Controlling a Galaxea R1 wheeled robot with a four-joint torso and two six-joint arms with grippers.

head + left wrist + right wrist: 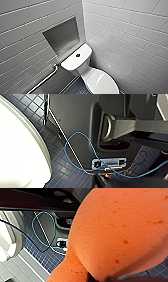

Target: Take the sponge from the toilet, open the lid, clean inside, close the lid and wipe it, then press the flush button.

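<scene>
The right hand (98,278) clamps the sponge (120,230), which bulges out just beside it.

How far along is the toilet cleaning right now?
Done: the sponge is off the toilet and looms close at the right wrist, apparently held. In hand: nothing is being wiped, and the lid lies shut. Whether the bowl has been cleaned cannot be told from here. Left, at least: the flush button on the tank top, with nothing near it.
</scene>
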